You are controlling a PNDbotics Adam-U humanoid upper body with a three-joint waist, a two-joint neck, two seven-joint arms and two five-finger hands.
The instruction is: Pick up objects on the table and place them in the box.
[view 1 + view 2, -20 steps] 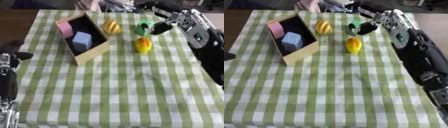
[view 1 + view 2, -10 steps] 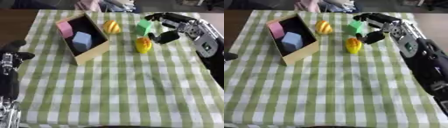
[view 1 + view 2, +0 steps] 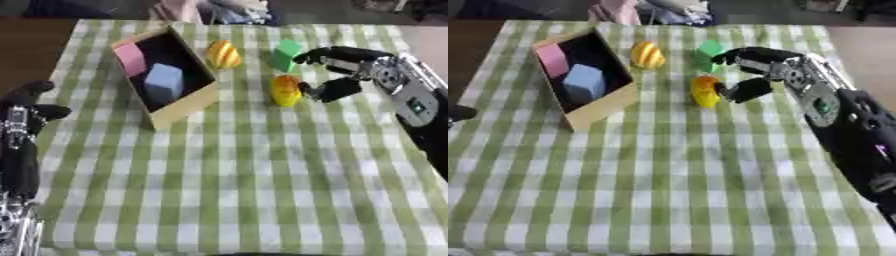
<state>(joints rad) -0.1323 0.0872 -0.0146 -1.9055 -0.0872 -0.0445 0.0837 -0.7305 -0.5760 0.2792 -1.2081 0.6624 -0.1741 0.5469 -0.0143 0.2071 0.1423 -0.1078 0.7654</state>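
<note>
Left eye view shows our right robot hand spread open, thumb beside the yellow-orange object near the table's far edge. Closing off-centre, we could topple it against the green block.

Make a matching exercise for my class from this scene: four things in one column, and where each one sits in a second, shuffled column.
Things:
1. pink block
2. green block
3. yellow-orange object
4. left hand

Places:
A. at the left edge of the left eye view, away from the objects
B. inside the box, beside the blue block
C. on the cloth, just by the right hand, nearer the camera than the green block
D. on the cloth, right of the striped yellow object

Pairs: 1-B, 2-D, 3-C, 4-A
</note>
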